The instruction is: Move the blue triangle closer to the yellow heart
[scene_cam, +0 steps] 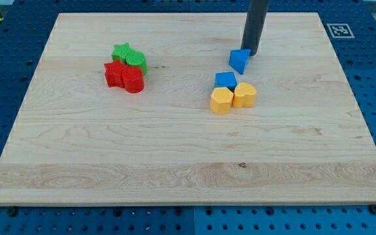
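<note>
**Desk:** Where was the rod, and was it holding anything?

**Photographer:** In the single camera view, my tip (252, 53) stood at the far right edge of the blue triangle (239, 61), touching or just beside it. It has no jaws, so it gripped nothing.

**Desk:** And the task's blocks?

**Photographer:** The triangle lay just beyond a second blue block (225, 80), which sat against the yellow heart (245, 94) and a yellow hexagon-like block (221, 101). By my reading, the push was under way; next it needed a short nudge nearward.

**Desk:** Any containers?

**Photographer:** None. Only the wooden board (175, 156), with green blocks (130, 56) and red blocks (125, 76) clustered far left.
</note>
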You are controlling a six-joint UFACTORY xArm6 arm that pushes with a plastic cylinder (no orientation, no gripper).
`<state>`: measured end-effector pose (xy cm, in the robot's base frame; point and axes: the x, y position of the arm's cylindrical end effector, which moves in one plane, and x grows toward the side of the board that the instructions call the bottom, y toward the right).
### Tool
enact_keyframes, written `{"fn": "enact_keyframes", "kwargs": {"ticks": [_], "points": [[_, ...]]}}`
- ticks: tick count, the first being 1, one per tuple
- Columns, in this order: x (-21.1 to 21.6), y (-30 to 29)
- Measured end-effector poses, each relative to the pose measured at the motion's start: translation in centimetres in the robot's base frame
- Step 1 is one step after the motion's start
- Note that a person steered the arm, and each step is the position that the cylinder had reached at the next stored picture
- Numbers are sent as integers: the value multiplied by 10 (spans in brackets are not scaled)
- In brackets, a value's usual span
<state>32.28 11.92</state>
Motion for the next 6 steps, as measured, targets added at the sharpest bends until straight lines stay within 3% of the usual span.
{"fn": "enact_keyframes", "kwargs": {"ticks": [3,6], "points": [[31,-29],[33,-56]]}}
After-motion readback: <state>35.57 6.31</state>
